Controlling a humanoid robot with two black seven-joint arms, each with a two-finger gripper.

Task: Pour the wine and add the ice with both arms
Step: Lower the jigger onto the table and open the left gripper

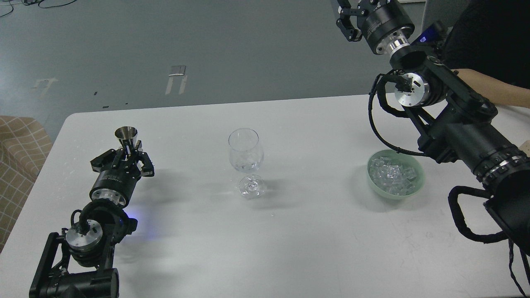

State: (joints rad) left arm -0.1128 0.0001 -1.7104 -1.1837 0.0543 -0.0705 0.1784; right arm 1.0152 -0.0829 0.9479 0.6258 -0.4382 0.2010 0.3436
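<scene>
Seemingly pre-pour: left fingers (131, 156) grasp a steel jigger (126, 137); right fingers (351, 20) unclear; next, tip it into wine glass (246, 151).

Our right gripper (352, 16) was cut off by the top edge, so its fingers could not be judged. Our left gripper (128, 159) hid the lower part of the metal cup (126, 134). The bench (290, 248) ran past the bottom edge. A person's forearm (492, 85) was cropped at the right edge.

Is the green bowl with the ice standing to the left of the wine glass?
No, the green bowl of ice stands right of the wine glass.
</scene>
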